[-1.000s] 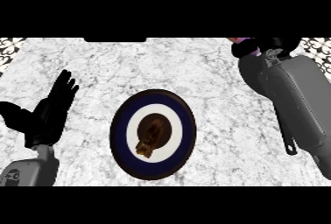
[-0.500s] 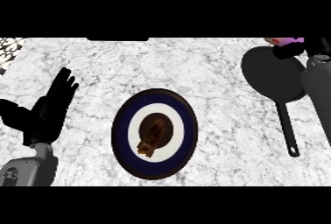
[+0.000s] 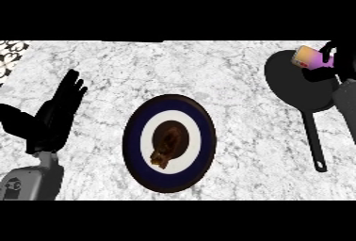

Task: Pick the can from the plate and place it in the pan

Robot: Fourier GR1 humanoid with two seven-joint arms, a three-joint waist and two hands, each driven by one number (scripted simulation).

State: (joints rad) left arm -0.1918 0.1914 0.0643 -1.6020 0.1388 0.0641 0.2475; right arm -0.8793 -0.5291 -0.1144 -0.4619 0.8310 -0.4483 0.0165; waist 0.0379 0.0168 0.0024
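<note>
At the upper right, my right hand [image 3: 335,60] is shut on the can [image 3: 308,57], a pink and purple one with a pale orange end. The can hangs tilted over the far right part of the black pan [image 3: 295,87]; whether it touches the pan I cannot tell. The pan's long handle [image 3: 313,139] runs down toward the front edge. In the middle of the counter lies the plate [image 3: 136,141], dark blue with a white ring, and a brown lump [image 3: 169,142] sits at its centre. My left hand [image 3: 54,115] rests open at the left, fingers up.
The counter top [image 3: 230,61] is white-grey marble. A patterned strip [image 3: 12,49] shows at the far left corner. My grey right forearm [image 3: 345,106] crosses the right edge beside the pan's handle.
My right arm has drawn off to the right and uncovered the pan. The can, hidden a second ago, now shows in the hand above the pan. The left hand has not moved.
</note>
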